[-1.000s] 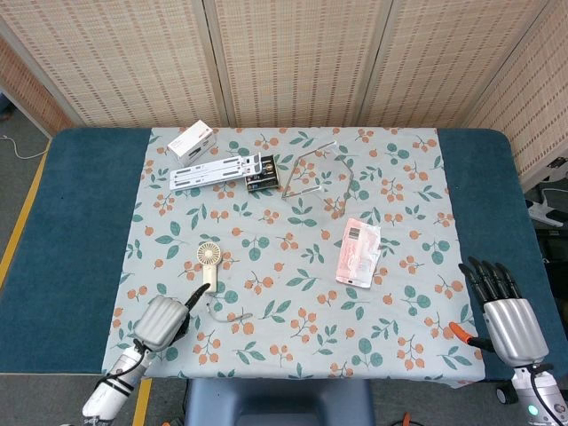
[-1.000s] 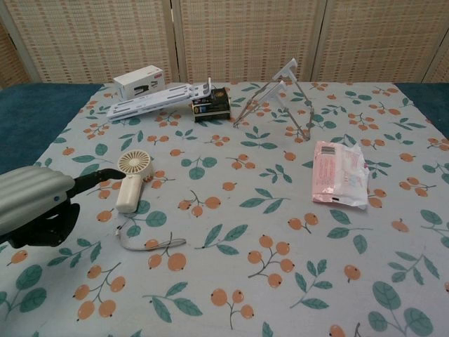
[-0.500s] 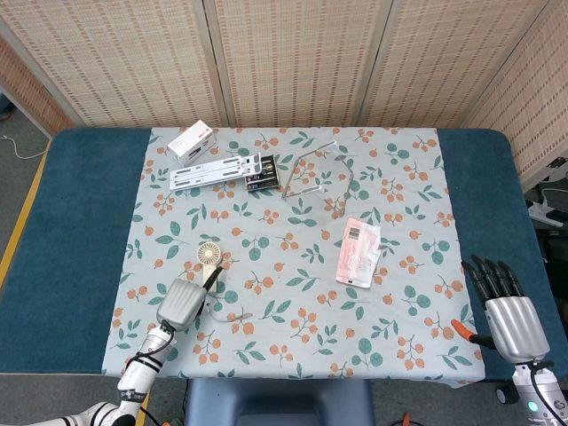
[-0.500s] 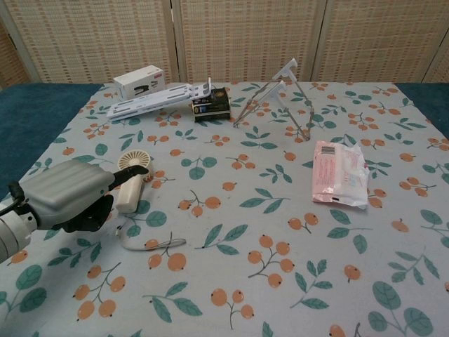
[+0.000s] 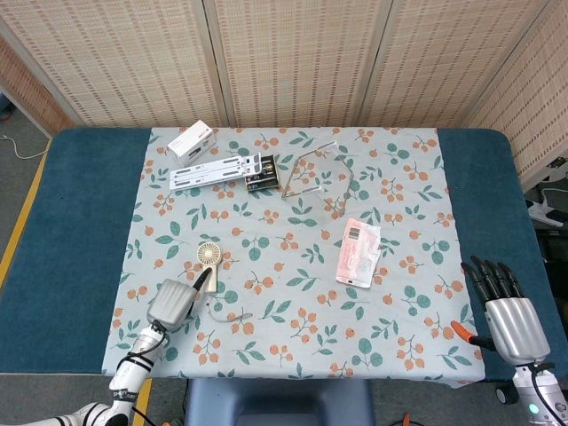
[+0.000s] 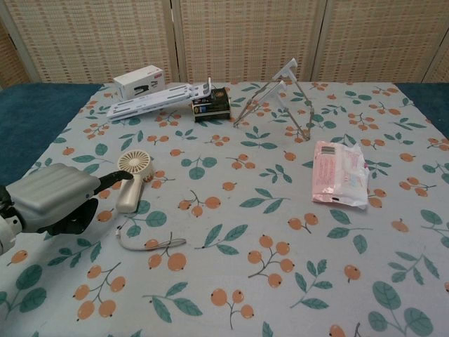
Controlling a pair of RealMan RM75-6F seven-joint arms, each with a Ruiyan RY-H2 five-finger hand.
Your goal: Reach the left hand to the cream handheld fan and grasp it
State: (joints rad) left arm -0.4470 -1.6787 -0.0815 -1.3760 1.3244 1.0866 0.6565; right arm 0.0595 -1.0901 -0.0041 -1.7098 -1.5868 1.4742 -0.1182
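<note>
The cream handheld fan [image 5: 207, 259] [image 6: 131, 175] lies flat on the floral cloth at the front left, round head away from me, handle toward me. A thin strap [image 6: 151, 243] trails from the handle. My left hand [image 5: 173, 302] [image 6: 52, 199] hovers just left of the handle, silver back up. One dark finger stretches out to the fan's neck, and whether it touches I cannot tell. The other fingers bend down under the palm, and the hand holds nothing. My right hand [image 5: 506, 306] rests at the front right edge with fingers spread, empty.
At the back left stand a white box [image 5: 191, 140] [image 6: 139, 81], a white folding stand [image 5: 217, 170] and a small black box [image 6: 211, 103]. A metal wire stand [image 6: 277, 98] sits back centre. A pink packet [image 5: 359, 251] [image 6: 339, 174] lies right of centre.
My left hand came forward and right toward the fan, then eased back slightly to the left. The fan and my right hand have stayed where they were.
</note>
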